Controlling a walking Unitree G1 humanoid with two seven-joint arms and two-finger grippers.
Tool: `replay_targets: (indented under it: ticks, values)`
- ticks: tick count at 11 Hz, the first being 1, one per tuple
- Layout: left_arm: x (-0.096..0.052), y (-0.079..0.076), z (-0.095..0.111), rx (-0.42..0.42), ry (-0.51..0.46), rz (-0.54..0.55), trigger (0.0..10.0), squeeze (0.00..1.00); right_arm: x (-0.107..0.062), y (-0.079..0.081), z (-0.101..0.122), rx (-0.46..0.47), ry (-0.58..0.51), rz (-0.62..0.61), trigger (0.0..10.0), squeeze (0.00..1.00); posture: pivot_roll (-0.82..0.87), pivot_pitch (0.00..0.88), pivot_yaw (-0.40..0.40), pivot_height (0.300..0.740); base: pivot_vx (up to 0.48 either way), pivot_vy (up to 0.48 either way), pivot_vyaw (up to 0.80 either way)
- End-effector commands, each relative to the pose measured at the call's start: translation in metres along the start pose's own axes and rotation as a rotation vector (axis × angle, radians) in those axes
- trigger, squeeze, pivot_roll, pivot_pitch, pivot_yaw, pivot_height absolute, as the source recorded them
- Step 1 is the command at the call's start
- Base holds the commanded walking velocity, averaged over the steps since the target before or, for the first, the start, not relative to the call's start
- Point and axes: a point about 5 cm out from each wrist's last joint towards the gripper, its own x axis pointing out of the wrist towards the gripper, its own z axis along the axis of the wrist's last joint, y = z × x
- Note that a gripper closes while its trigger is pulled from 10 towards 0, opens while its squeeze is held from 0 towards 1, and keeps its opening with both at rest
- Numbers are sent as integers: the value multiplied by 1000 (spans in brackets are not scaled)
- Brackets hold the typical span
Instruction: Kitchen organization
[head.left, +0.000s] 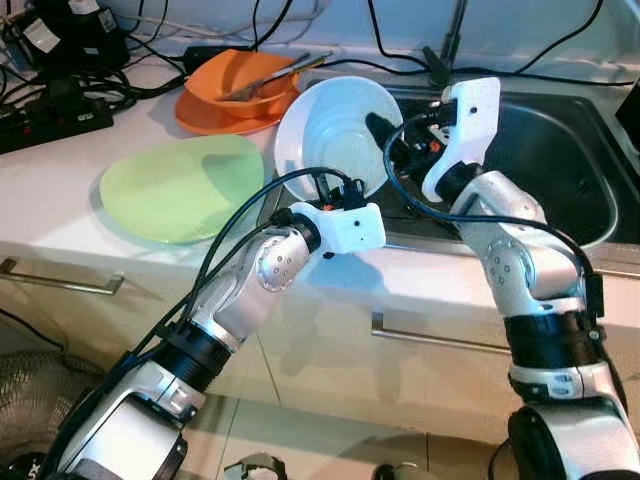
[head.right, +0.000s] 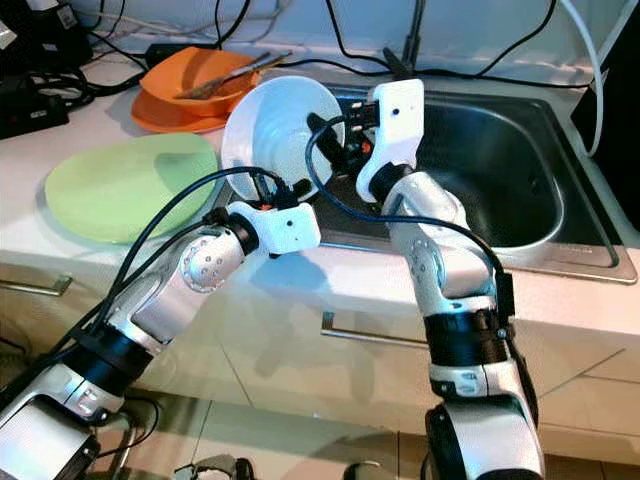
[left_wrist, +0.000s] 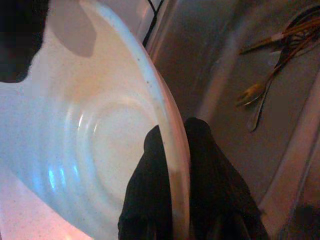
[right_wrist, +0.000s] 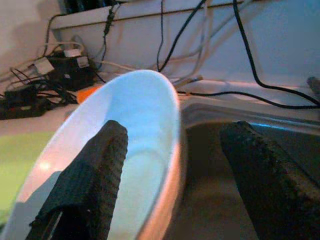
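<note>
White bowl (head.left: 330, 135): tilted on edge at the sink's (head.left: 560, 170) 9 o'clock rim, above the desk (head.left: 60, 215). Left pincer (left_wrist: 172, 165) pinches its rim. Right pincer (right_wrist: 175, 170) spread astride the rim, probably for handover.
</note>
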Motion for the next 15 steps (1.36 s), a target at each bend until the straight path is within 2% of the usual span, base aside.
replay_targets:
  ticks: [1, 3, 7, 8, 15]
  values:
    - [-1, -2, 0, 12, -2, 5, 10000, 0, 3, -5, 3, -12, -8, -25, 10000, 0, 30, 45, 26, 740, 0, 0, 0]
    - [-1, -2, 0, 15, -3, 9, 10000, 0, 5, -10, 2, -8, -2, -51, 10000, 0, 31, 51, 24, 740, 0, 0, 0]
    - [-1, -2, 0, 29, -3, 24, 10000, 0, 7, -14, -15, 28, 61, -57, 10000, 0, 37, 58, 21, 740, 0, 0, 0]
    - [-2, -2, -1, 31, -1, 23, 10000, 0, 7, -15, -18, 43, 68, -65, 0, 0, 40, 55, 22, 740, 0, 0, 0]
    - [-3, -4, -9, 71, 28, 6, 10000, 0, 7, -19, -16, 34, 54, -75, 0, 0, 37, 43, 28, 740, 0, 0, 0]
